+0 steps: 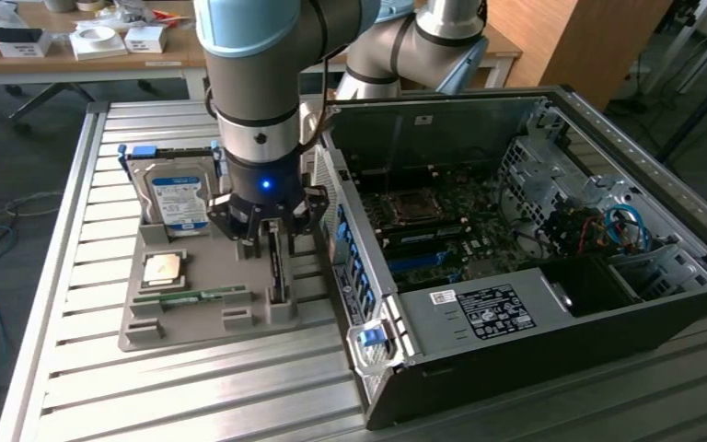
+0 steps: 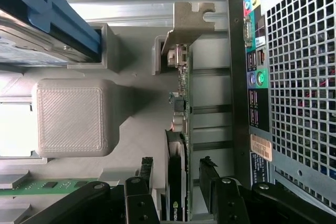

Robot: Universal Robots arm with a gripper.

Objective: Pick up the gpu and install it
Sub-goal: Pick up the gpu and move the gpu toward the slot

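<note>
Card on edge: the gpu (image 1: 277,269) stands upright on its long side in a slot of the grey holder tray (image 1: 194,262), not yet in the computer. In the wrist view the gpu (image 2: 181,129) shows its thin green board edge, with a black shroud on one face and a bent metal bracket (image 2: 186,22) at the far end.

The gripper (image 1: 273,241) hangs straight down over the card. Seen from the wrist, the gripper (image 2: 178,174) straddles it, one of the black fingers (image 2: 209,174) on each side. The jaws are spread a little wider than the card, with a gap visible on both sides, so nothing is clamped.

In the exterior view, directions taken from the gpu:
- A square processor chip (image 1: 163,267) lies flat on the tray at 9 o'clock.
- The slim green memory stick (image 1: 194,296) lies at 8 o'clock.
- The silver, blue-labelled hard drive (image 1: 181,195) stands upright at 10 o'clock.
- The open computer case (image 1: 550,368) lies just beside the tray at 3 o'clock, with its motherboard (image 1: 452,221) exposed.

In the wrist view the case's perforated rear panel (image 2: 299,77) runs close alongside the card. Tray and case both rest on a slatted aluminium table (image 1: 108,387).
</note>
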